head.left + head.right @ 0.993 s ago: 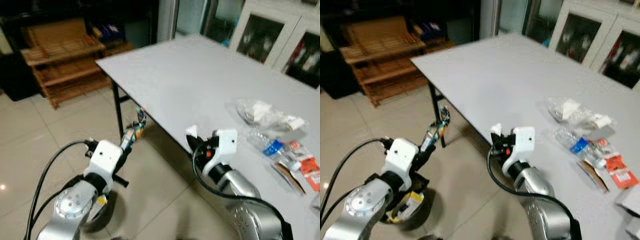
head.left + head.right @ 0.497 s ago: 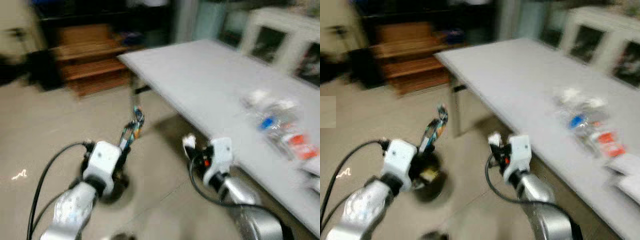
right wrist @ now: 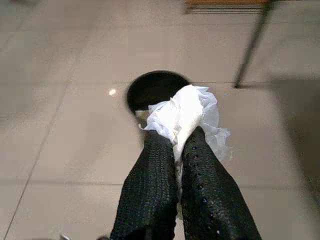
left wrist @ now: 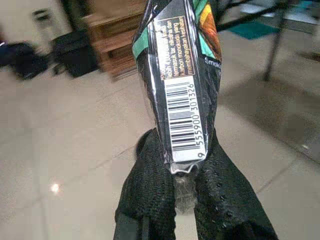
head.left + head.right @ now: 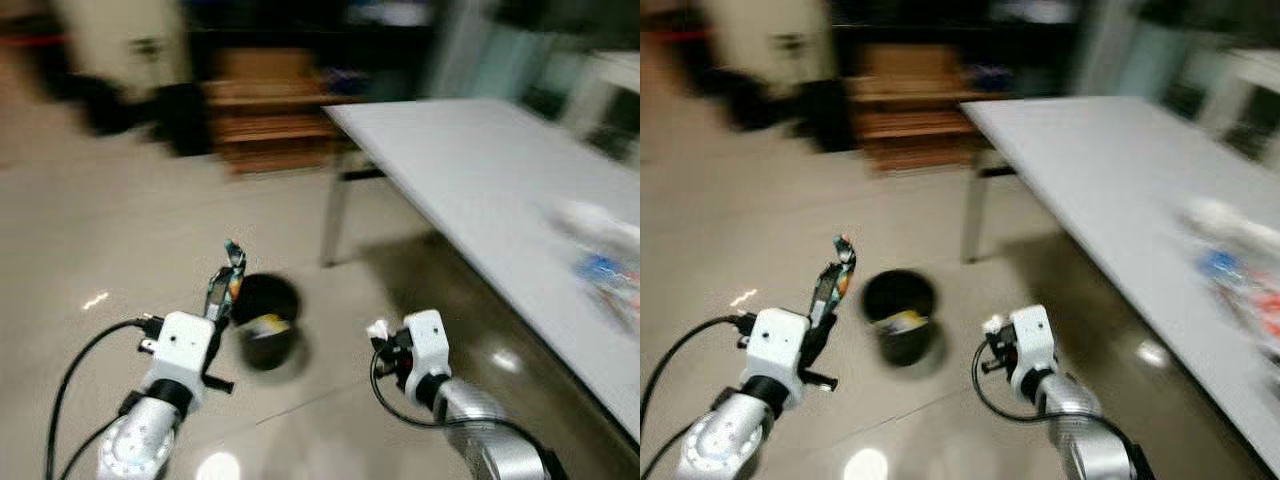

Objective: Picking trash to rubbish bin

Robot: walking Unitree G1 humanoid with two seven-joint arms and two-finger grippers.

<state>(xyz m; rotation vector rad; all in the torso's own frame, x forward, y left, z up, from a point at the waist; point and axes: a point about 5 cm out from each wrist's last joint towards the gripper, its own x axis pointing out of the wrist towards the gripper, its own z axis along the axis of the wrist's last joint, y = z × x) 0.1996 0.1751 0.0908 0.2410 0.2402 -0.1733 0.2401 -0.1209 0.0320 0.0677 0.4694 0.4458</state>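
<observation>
Between the two pairs of jaws, a little ahead of both, stands the black rubbish bin (image 5: 265, 320) on the tiled floor (image 5: 120, 240), with some scrap already showing inside it. The left gripper (image 4: 192, 165) has its jaws pinched on the lower end of a dark cigarette wrapper (image 4: 180, 80), which stands upright above the fingertips with its barcode facing the wrist camera. The right gripper (image 3: 177, 150) has its jaws pressed together on a crumpled white tissue (image 3: 185, 115), and from that wrist the bin's mouth lies just beyond the tissue.

The step in hand looks like the carry to the bin with both pieces gripped. To do it well, each pair of jaws should come fully over the bin's opening before spreading, since both pieces are light and could drift or catch on the rim. The wrapper is tall and thin, so lowering it close to the mouth first should help. More trash lies blurred on the grey counter (image 5: 480, 170), well off to the right of the right jaws, so the task seems far from finished.
</observation>
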